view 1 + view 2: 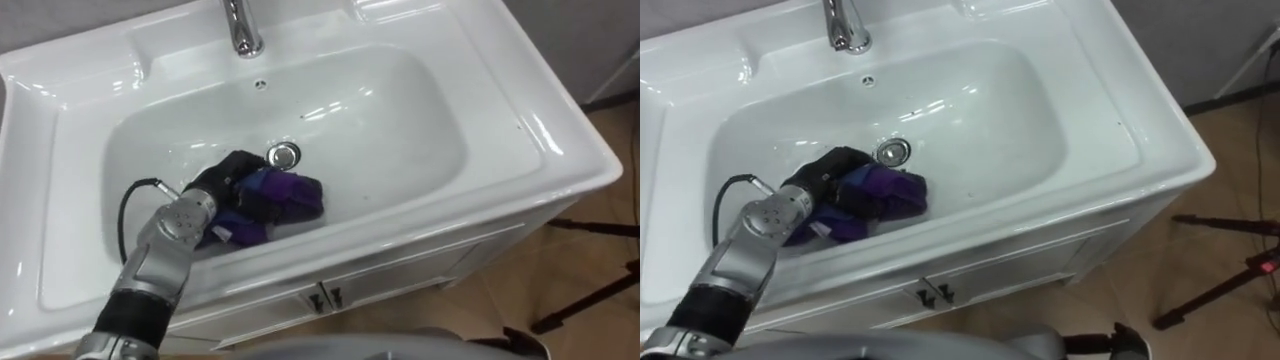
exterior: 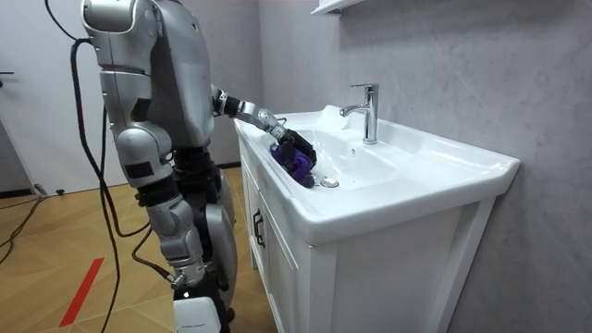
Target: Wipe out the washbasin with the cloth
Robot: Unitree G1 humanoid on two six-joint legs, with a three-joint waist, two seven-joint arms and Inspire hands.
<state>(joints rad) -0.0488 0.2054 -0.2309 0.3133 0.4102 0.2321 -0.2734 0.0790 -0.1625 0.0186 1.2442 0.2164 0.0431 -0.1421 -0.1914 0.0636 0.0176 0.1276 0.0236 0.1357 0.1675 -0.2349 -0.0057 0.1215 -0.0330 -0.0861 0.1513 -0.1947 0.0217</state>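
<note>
Left hand grips purple cloth on basin floor, just beside drain. Close to front wall; bowl's right half lies free.

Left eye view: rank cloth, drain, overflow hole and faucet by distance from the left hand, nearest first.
1. The cloth, gripped in the left hand on the basin floor.
2. The drain, just behind the hand.
3. The overflow hole, up the back wall.
4. The faucet, on the back rim.
</note>
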